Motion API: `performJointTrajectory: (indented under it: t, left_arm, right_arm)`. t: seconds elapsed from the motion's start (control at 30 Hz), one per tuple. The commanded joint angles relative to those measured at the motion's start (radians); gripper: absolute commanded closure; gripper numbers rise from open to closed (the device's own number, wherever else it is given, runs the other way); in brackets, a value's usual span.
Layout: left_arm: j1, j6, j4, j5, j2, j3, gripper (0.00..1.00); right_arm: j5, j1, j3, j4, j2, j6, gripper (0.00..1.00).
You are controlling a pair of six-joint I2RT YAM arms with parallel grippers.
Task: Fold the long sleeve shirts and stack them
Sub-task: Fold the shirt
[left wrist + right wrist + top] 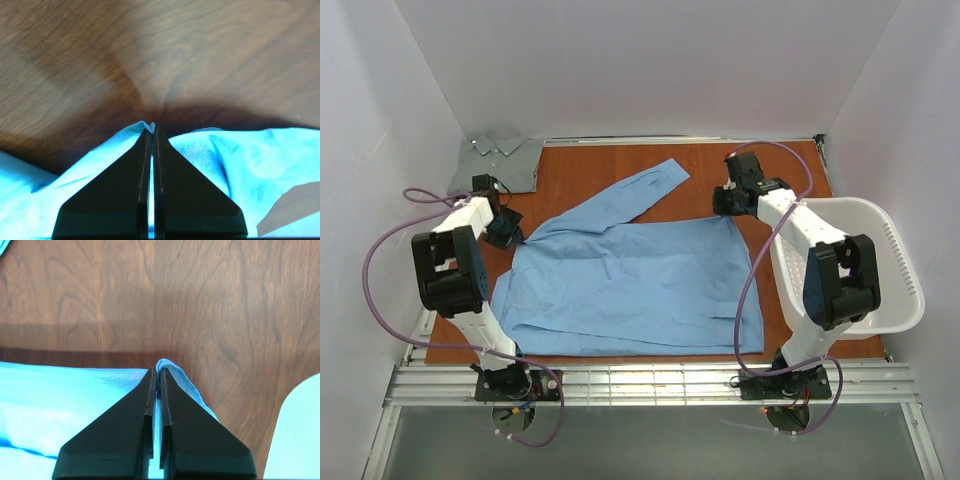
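Note:
The light blue shirt point(630, 280) lies spread on the wooden table, one sleeve point(640, 190) stretched toward the back. My left gripper point(510, 235) is shut on the shirt's far left corner; the left wrist view shows cloth point(210, 160) pinched between the black fingers point(125, 195). My right gripper point(730, 205) is shut on the shirt's far right corner; cloth point(175, 371) bulges over the fingertips point(170, 385) in the right wrist view. The grey-green shirt point(498, 163) lies folded at the back left corner.
A white plastic laundry basket point(890, 270) stands at the right, partly over the table edge, close behind my right arm. White walls enclose the table. A metal rail point(650, 385) runs along the near edge.

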Motion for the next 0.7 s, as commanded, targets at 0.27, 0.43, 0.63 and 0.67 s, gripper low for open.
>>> performJointTrajectory:
  t: [0.27, 0.43, 0.63, 0.67]
  left_arm:
    - [0.024, 0.067, 0.136, -0.023, -0.209, -0.129, 1.0]
    - [0.026, 0.084, 0.166, -0.031, -0.304, -0.203, 1.0]
    - [0.026, 0.069, 0.196, -0.032, -0.401, -0.337, 1.0]
    - [0.026, 0.067, 0.196, -0.047, -0.413, -0.35, 1.0]
  right_arm:
    - [-0.089, -0.053, -0.201, 0.07, -0.157, 0.057, 0.99]
    - [-0.116, -0.054, -0.244, 0.085, -0.209, 0.053, 0.99]
    - [-0.198, -0.054, -0.35, 0.108, -0.267, 0.086, 0.99]
    - [-0.204, -0.054, -0.365, 0.114, -0.275, 0.091, 0.99]
